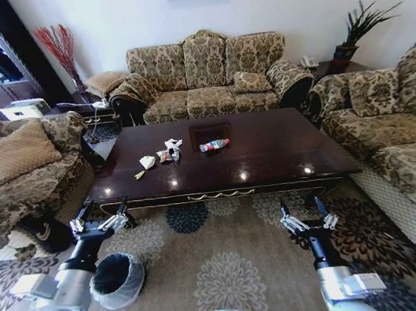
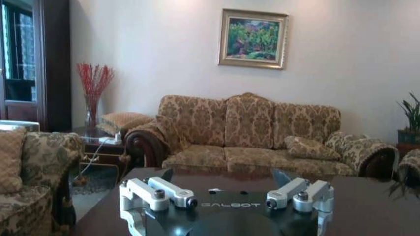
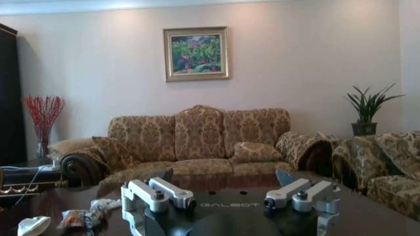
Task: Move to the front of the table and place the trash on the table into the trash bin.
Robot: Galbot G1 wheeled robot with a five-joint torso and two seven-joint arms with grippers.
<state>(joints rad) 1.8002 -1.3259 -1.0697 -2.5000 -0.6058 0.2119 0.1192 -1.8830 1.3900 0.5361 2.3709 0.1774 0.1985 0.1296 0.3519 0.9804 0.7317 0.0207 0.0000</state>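
Note:
The table (image 1: 269, 151), dark and glossy, stands in front of me. On its left half lies the trash: a white paper bit (image 1: 147, 161), a wrapper (image 1: 165, 156), a crumpled scrap (image 1: 173, 144) and a crushed bottle (image 1: 214, 145). The trash bin (image 1: 117, 279), lined with a pale bag, sits on the rug at my lower left. My left gripper (image 1: 104, 213) hovers open just short of the table's near left corner, past the bin. My right gripper (image 1: 302, 212) is open before the table's front edge. In the right wrist view the paper bit (image 3: 33, 225) and wrapper (image 3: 75, 217) lie to the left of the open fingers (image 3: 165, 176).
A patterned sofa (image 1: 209, 78) stands behind the table, an armchair (image 1: 18, 173) to the left and another sofa (image 1: 397, 138) to the right. A floral rug (image 1: 224, 276) covers the floor around me. A side table (image 1: 95, 113) with a vase of red twigs is at the back left.

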